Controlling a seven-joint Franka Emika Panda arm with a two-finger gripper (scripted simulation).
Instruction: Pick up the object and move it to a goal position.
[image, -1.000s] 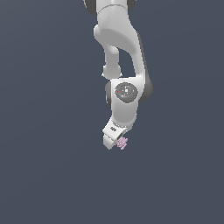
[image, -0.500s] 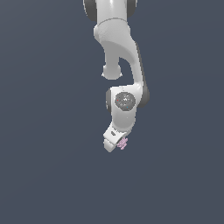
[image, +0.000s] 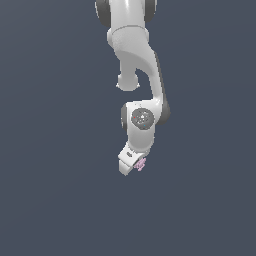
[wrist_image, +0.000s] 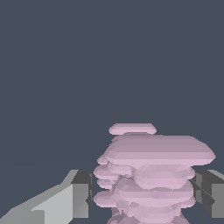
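The object (image: 141, 164) is a tiny pale pink ridged block at the tip of my white gripper (image: 135, 165) in the exterior view, resting on the dark grey surface. In the wrist view the object (wrist_image: 148, 175) fills the space between my two fingers (wrist_image: 81, 192), a stack of jagged pink slabs. The fingers stand at both of its sides. My gripper is open around the object. The arm hangs down from the top of the exterior view, with the hand tilted toward that view's left.
Only the plain dark grey surface (image: 50, 150) shows around the arm in both views. No goal marker shows.
The arm has come down slightly and shifted a little. The gripper is still open.
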